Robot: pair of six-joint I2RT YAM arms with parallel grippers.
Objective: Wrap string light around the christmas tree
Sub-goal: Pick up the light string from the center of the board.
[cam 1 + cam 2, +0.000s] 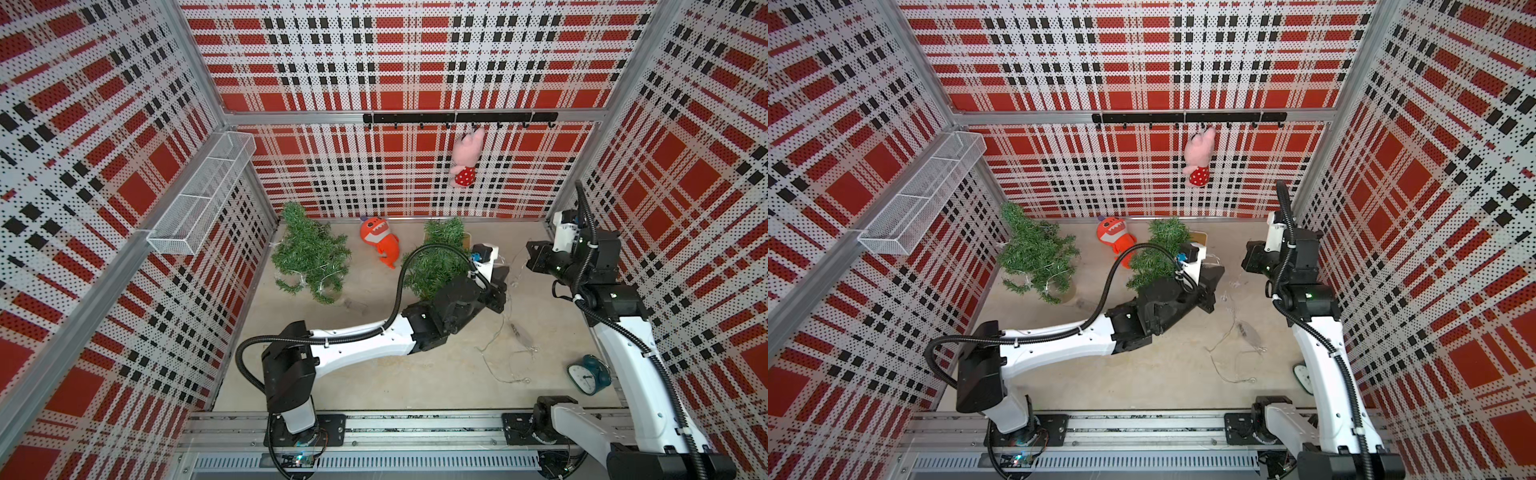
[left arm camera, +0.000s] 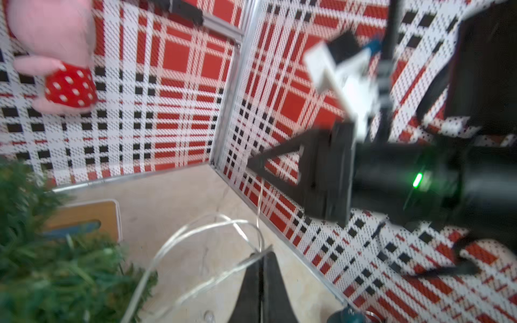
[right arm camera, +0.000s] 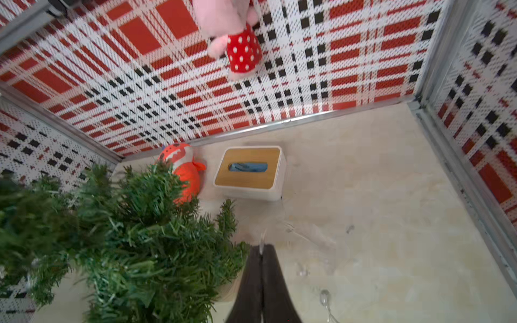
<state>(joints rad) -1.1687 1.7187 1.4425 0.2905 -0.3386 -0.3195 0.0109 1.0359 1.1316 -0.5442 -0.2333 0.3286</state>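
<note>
A green christmas tree [image 1: 436, 259] stands mid-table, partly behind my left arm; it also fills the left side of the right wrist view [image 3: 126, 237]. The string light [image 1: 503, 328] is a thin clear wire with small bulbs, trailing over the table to the tree's right. My left gripper [image 1: 505, 286] is just right of the tree, shut on a strand of the string light [image 2: 195, 232] that loops off its tips [image 2: 263, 253]. My right gripper [image 1: 528, 254] hovers further right, shut [image 3: 262, 247], with a strand of the wire hanging from its tip [image 2: 258, 201].
A second tree [image 1: 309, 253] with a light wire on it stands at back left. An orange plush [image 1: 380, 243] and a tissue box [image 3: 249, 172] lie near the back wall. A teal clock [image 1: 588, 372] sits front right. A pink plush [image 1: 467, 158] hangs from the hook rail.
</note>
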